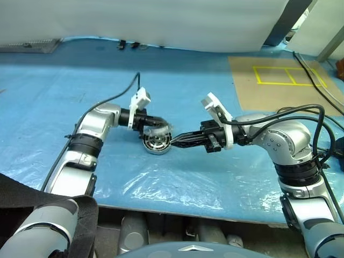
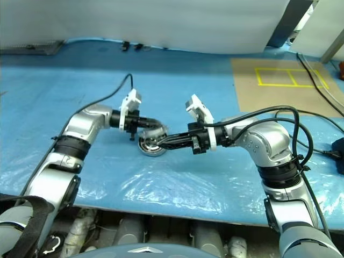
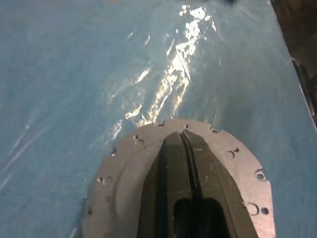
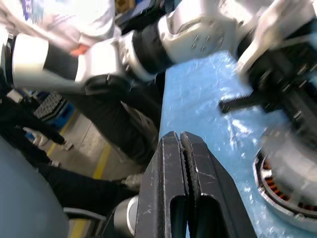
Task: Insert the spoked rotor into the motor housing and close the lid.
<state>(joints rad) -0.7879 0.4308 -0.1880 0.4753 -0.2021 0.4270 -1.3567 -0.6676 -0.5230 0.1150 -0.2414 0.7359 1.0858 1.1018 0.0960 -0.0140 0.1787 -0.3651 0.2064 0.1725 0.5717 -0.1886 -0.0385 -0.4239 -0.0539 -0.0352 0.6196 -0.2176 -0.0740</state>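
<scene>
The motor housing (image 1: 156, 144) lies on the blue sheet at the middle, its copper windings (image 4: 277, 191) showing in the right wrist view. The lid (image 1: 159, 129) sits tilted over the housing's far side, plain grey face (image 3: 124, 173) up. My left gripper (image 1: 161, 125) reaches in from the left, shut, its fingers (image 3: 171, 168) lying across that grey face. My right gripper (image 1: 173, 143) comes from the right, shut with nothing between its fingers, tips in the air, well higher than the housing. The spoked rotor is hidden.
A brown board (image 1: 269, 94) with yellow taped squares lies at the back right. A black cable (image 1: 115, 97) runs over the sheet behind my left arm. Small dark items (image 1: 128, 45) sit by the white back wall. The table's front edge (image 1: 177, 207) is near.
</scene>
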